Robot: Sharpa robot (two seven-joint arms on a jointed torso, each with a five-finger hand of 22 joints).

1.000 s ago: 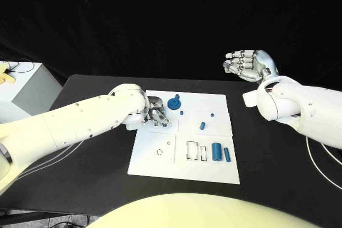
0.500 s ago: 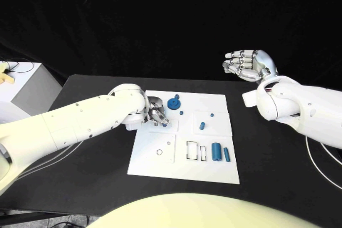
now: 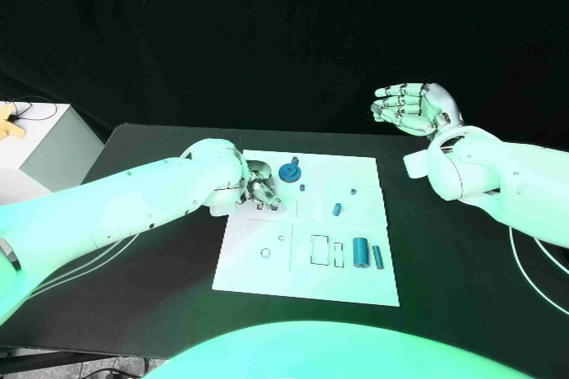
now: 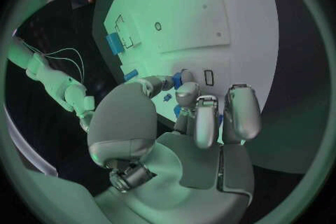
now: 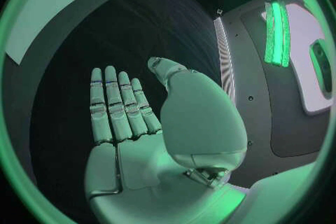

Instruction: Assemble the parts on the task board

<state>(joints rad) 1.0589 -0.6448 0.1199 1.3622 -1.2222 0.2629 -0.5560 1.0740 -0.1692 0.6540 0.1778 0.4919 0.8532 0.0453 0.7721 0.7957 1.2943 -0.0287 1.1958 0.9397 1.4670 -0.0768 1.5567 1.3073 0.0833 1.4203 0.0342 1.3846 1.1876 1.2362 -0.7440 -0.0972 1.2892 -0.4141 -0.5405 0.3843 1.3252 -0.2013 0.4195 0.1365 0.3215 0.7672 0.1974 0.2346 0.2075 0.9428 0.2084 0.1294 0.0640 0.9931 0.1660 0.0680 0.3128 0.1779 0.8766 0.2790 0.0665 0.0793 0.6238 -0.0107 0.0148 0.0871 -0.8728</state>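
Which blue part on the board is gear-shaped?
The round blue gear at the task board's far end, beside the left hand; the other blue parts are pegs and cylinders.

The task board (image 3: 311, 276) lies mid-worktop (image 3: 154, 264). The gear (image 3: 290, 174) sits at its far left, two cylinders (image 3: 367, 253) near its right edge, a small part (image 3: 337, 207) between them.

No text, label, brand, number or sign is being shown legibly anywhere. On the task board (image 3: 311, 264) only outlined shapes are being displayed, without lettering, and nothing readable is being carried by either arm or by the table (image 3: 142, 256).
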